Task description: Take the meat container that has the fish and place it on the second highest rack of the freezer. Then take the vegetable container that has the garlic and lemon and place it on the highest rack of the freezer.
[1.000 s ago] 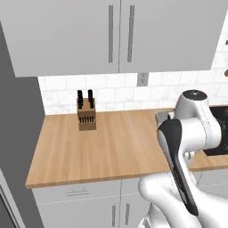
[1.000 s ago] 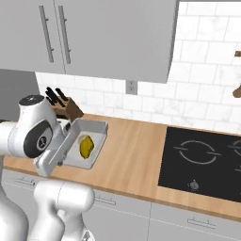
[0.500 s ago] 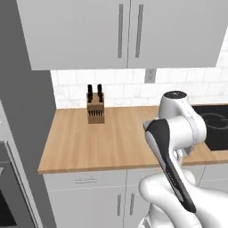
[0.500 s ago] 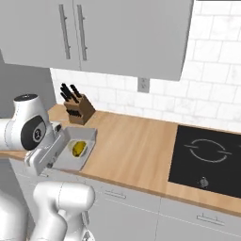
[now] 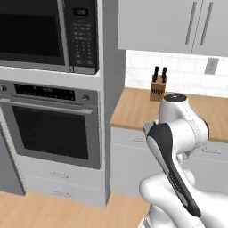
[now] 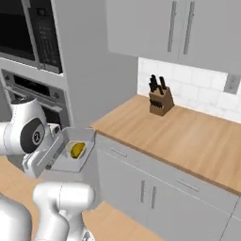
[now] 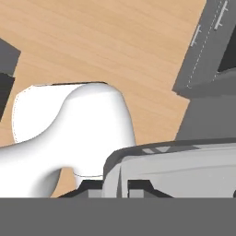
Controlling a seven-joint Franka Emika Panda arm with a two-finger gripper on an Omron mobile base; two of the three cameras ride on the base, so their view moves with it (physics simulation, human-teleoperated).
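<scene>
Vegetable container (image 6: 70,155), a shallow grey tray with a yellow lemon (image 6: 77,149) lying in it, hangs in the air at about counter height, off the left end of the wooden counter (image 6: 188,136) and in front of the oven (image 5: 51,129) column. The gripper (image 6: 55,141) sits at the tray's near-left rim, so the tray reaches away from the jaws toward the cabinets, level and with its open side up. In the hand view the two dark fingertips (image 7: 138,185) stand close together against the tray's grey edge, which reads as jaws pinched on that rim and carrying the tray; the contact itself is too cropped to see cleanly. Garlic cannot be made out beside the lemon. Of the freezer only the door's edge is in sight, at the lower left of the left base view, besides the oven with the microwave (image 5: 49,33) above it, the knife block (image 6: 160,100) on the counter and wall cabinets. My judgement is that the carry is under way and the freezer lies farther to the left, so the tray must stay flat with its free end leading onto the top rack.
</scene>
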